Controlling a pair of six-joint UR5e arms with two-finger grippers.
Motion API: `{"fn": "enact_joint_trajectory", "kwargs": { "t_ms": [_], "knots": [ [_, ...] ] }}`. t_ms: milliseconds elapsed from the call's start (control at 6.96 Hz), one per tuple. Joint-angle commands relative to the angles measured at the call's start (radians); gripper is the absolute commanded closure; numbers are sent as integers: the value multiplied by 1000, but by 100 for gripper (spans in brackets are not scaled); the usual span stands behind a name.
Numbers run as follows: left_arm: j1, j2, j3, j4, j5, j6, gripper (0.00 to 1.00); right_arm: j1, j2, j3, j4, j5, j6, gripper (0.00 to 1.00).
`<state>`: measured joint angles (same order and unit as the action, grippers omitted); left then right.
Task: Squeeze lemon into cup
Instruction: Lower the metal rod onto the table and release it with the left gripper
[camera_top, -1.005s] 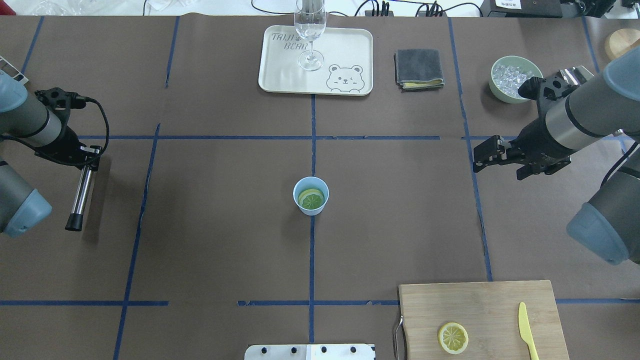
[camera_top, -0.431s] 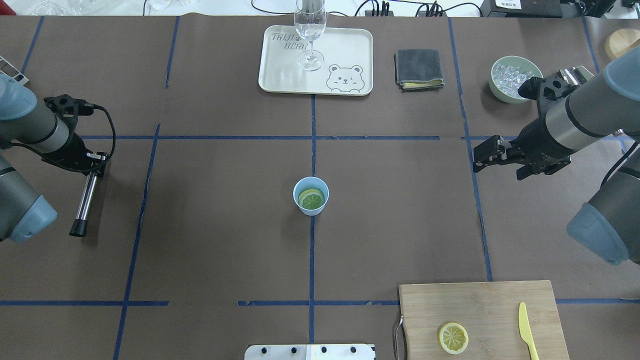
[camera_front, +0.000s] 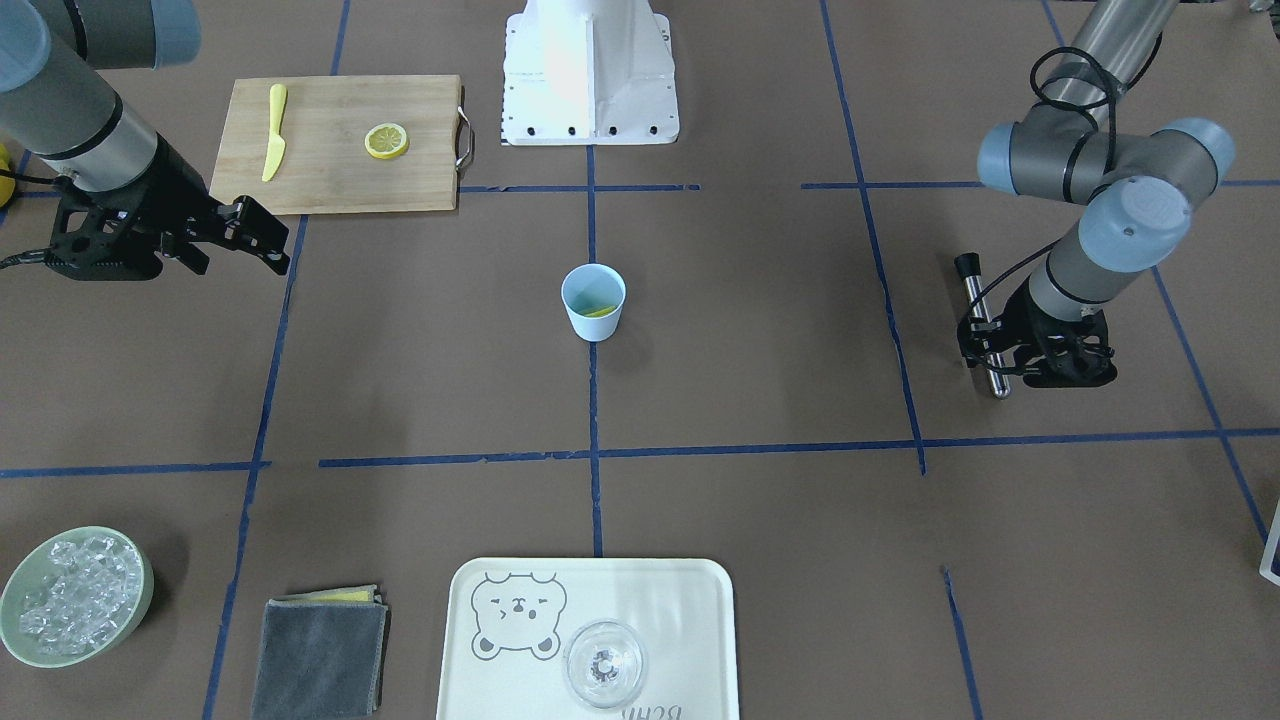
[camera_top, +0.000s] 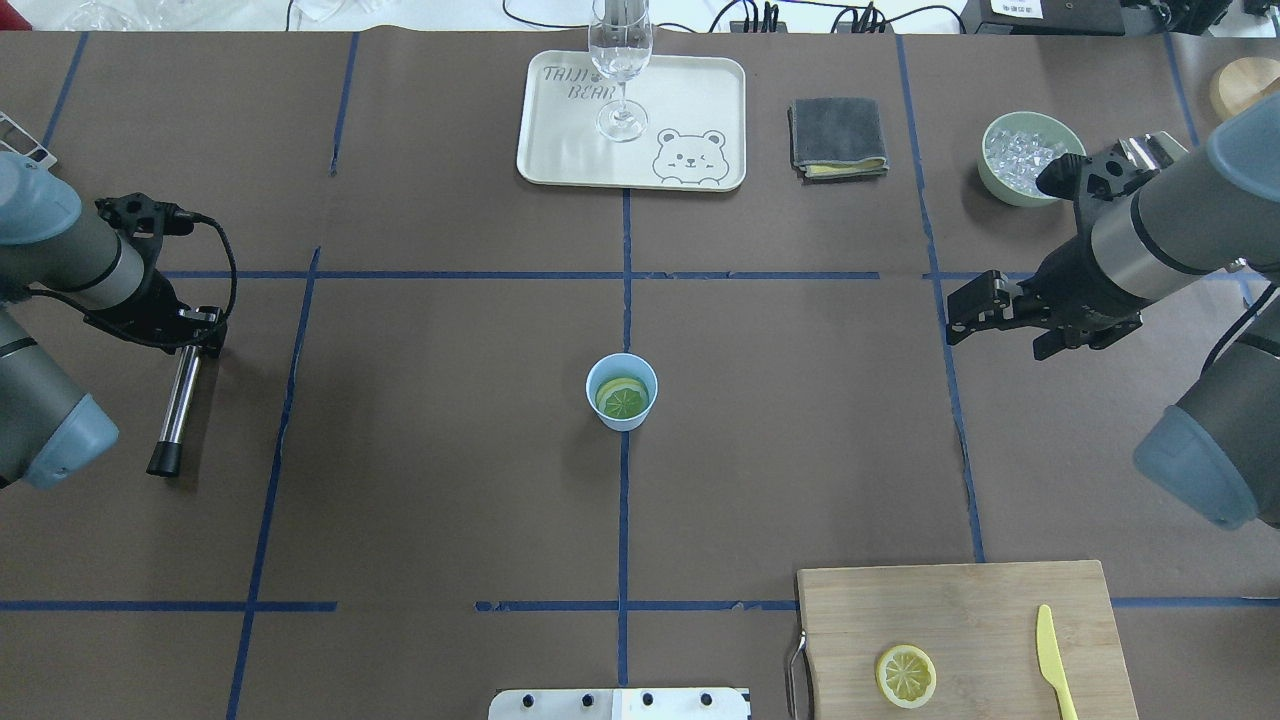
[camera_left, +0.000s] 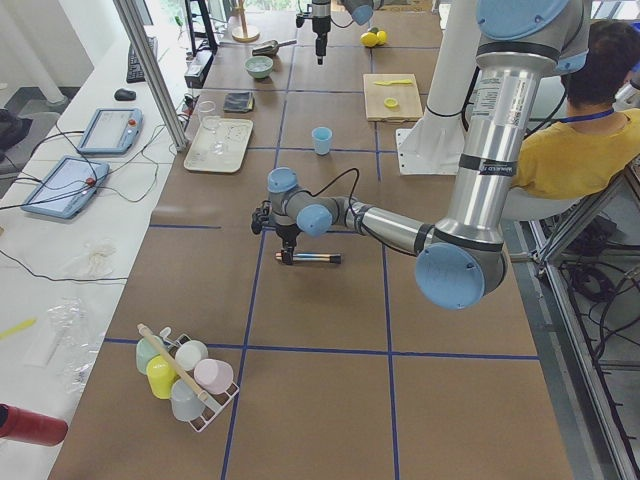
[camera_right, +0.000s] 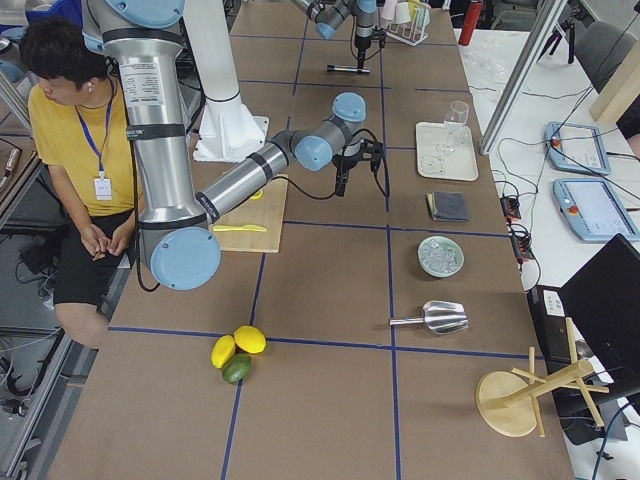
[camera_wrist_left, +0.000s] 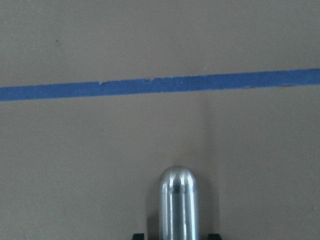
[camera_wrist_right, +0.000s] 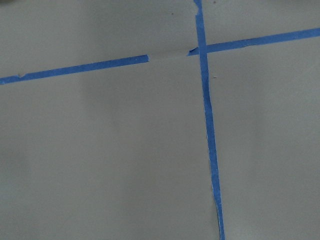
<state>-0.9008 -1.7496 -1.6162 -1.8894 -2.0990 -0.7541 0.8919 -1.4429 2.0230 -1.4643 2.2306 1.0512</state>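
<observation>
Brown taped table (camera_top: 450, 480), left pincer (camera_top: 200, 338) releasing metal rod (camera_top: 178, 405) (right pincer (camera_top: 962, 312) apart)

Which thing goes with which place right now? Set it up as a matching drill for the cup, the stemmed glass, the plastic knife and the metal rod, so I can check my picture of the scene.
Things:
1. light-blue plastic cup
2. clear stemmed glass
3. yellow plastic knife
4. silver metal rod with a black tip

Places:
A. lying on the wooden cutting board
B. on the table between the left gripper's open fingers
C. standing on the cream bear tray
D. has a thin round yellow lemon slice inside

Pairs: 1-D, 2-C, 3-A, 4-B
</observation>
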Motion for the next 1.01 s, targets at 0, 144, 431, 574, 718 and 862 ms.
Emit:
{"fn": "enact_joint_trajectory", "kwargs": {
  "t_ms": [0, 144, 431, 574, 718, 862],
  "knots": [
    [-172, 13, -74, 16, -13, 211, 0, 69, -13, -12, -7, 6, -40, 0],
    [-263, 19, -105, 73, -36, 278, 0, 128, -25, -35, -14, 15, -145, 0],
    [-405, 80, -114, 93, -168, 442, 0, 291, -45, -149, -18, 105, -392, 0],
    [-482, 88, -99, 104, -176, 554, 0, 358, -57, -227, -25, 119, -557, 0],
    [-534, 122, -90, 114, -190, 620, 0, 407, -60, -271, -50, 119, -667, 0],
    [-584, 130, -87, 127, -250, 674, 0, 459, -69, -279, -109, 119, -783, 0]
  ]
}}
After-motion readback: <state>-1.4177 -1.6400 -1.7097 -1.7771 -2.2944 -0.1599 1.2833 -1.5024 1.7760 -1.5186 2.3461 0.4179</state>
